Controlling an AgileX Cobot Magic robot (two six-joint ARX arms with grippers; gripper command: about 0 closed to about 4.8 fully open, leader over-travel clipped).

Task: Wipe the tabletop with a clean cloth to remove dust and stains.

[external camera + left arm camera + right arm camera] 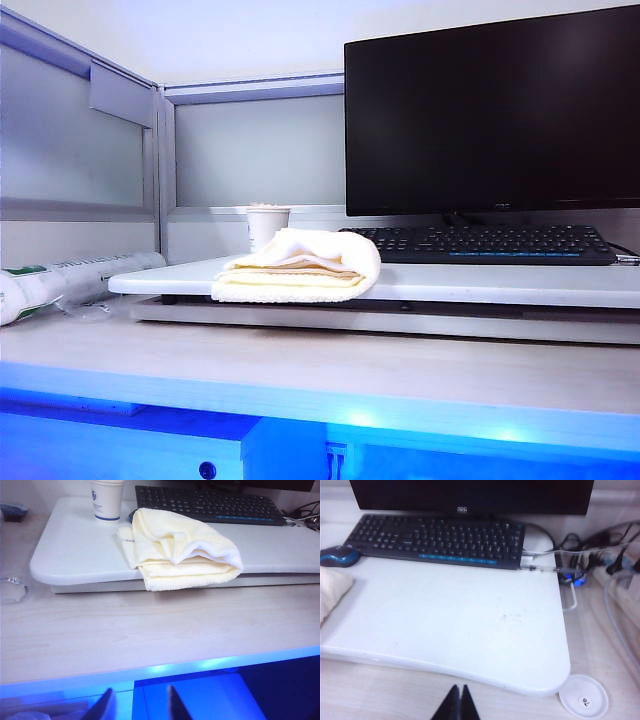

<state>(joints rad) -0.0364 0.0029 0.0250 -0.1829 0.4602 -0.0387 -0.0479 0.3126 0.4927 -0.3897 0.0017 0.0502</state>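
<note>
1. Cloth (300,265): a cream terry towel folded in thick layers, lying on the white tabletop (480,282) in front of the keyboard's (485,243) left end, its front fold hanging just over the slab's rounded edge.
2. Paper cup (267,224): stands upright on the tabletop just behind the cloth; what it holds cannot be seen from any view.
3. Fine dark specks (507,614) lie on the tabletop in front of the keyboard's right half.
4. Blue mouse (337,556) sits beside the keyboard's left end, partly cut off in the right wrist view and hidden behind the cloth elsewhere.
5. Left gripper (137,705) hangs off the wood-grain desk's (150,635) front edge, fingers spread apart, grasping nothing.
6. Right gripper (456,702) sits over the desk just in front of the tabletop's edge, fingers pressed together, empty.
7. Neither gripper appears in the exterior view.
</note>
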